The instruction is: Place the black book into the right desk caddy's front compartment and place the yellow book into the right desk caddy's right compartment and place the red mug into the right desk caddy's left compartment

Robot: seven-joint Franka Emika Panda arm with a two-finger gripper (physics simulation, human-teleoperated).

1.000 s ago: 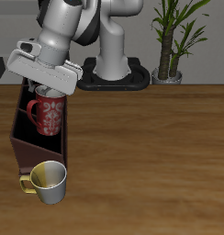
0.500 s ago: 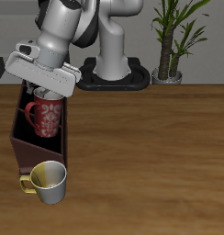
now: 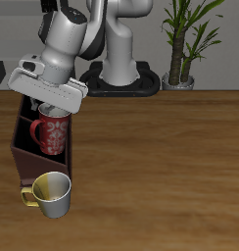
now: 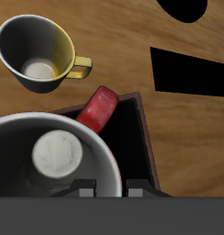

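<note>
One item, the red mug (image 3: 52,132), is held upright above the end section of the right desk caddy (image 3: 22,147), by the gripper (image 3: 50,101); neither book is visible, placement unconfirmed.
</note>
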